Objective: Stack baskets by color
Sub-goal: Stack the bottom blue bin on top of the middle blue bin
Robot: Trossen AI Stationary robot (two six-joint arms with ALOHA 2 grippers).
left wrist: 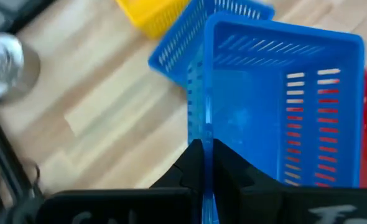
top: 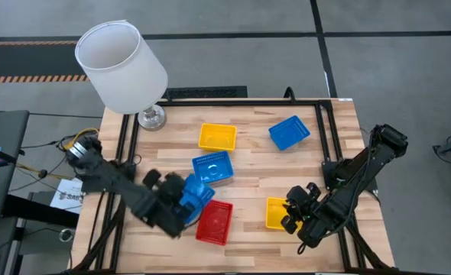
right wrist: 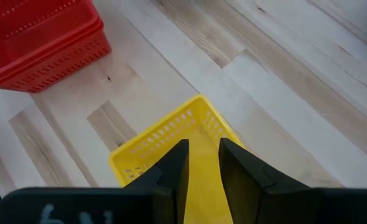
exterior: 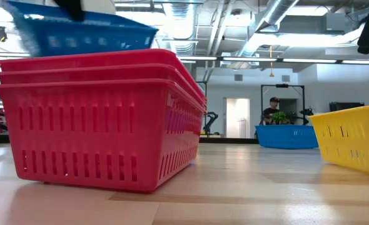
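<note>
My left gripper is shut on a blue basket, which hangs in the air beside and above a stack of three red baskets at the table's near middle. Another blue basket rests on the table just beyond it. A third blue basket lies at the far right, and a yellow basket at the far middle. My right gripper is part open above a second yellow basket at the near right. My left gripper pinches one side wall of the blue basket, one finger inside and one outside. The fingers slant down from the table's left. The basket is lifted clear of the table, its opening turned up toward the wrist. My right gripper has nothing between its two fingers, slanting down from the table's right. The yellow basket's floor rests on the table.
A big white lampshade on a metal base stands at the table's far left corner. Bare wood lies between the red stack and the near-right yellow basket. A person shows far off in the room behind.
</note>
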